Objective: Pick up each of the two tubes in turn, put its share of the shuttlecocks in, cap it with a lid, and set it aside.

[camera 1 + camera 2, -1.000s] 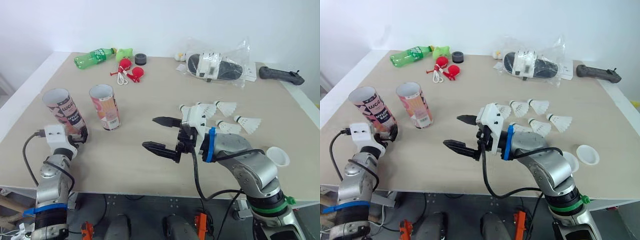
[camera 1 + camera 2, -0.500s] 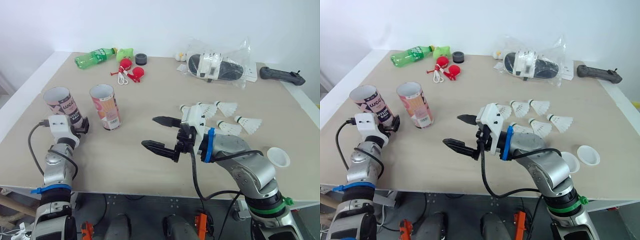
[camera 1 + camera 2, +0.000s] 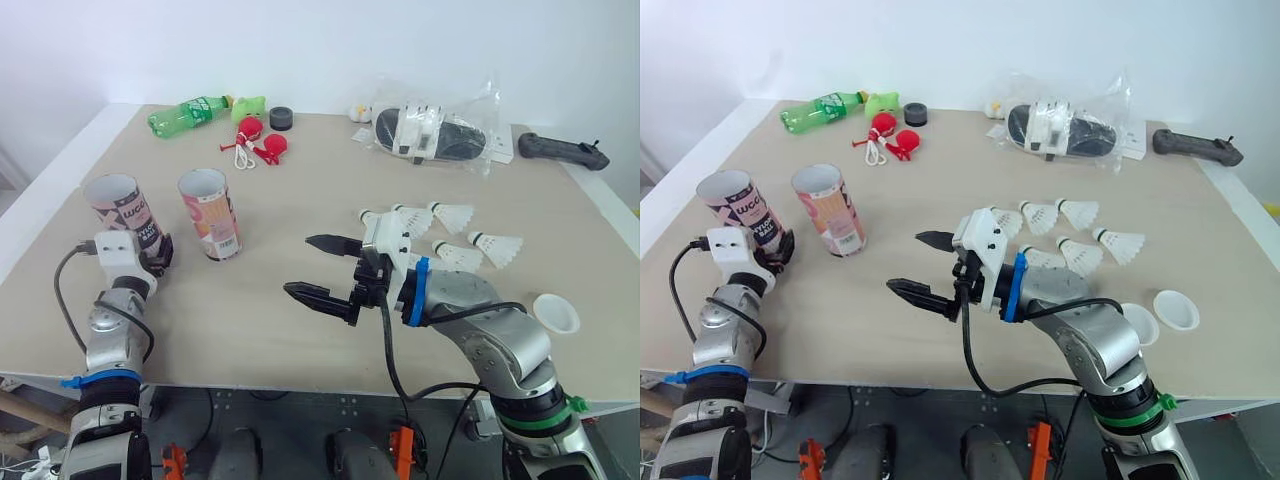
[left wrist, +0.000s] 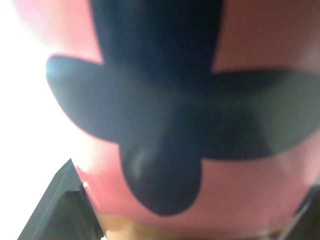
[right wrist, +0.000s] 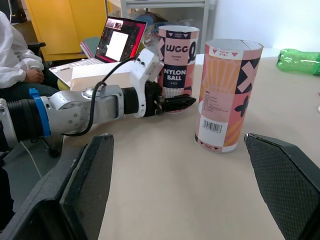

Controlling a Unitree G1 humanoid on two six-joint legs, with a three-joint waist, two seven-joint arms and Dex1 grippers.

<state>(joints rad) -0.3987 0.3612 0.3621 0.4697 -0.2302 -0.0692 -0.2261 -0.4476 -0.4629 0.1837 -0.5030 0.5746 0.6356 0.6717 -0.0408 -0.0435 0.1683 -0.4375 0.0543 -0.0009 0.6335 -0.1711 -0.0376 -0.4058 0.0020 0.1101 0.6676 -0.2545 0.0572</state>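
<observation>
WCC tube and pink tube stand upright, near each other, on the left part of the tabletop. The left end effector sits against the WCC tube's lower wall; it grips the tube. The right end effector hovers spread wide and empty, between the pink tube and the shuttlecocks.

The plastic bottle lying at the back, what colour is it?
The bottle is green; the left eye view shows it best.
</observation>
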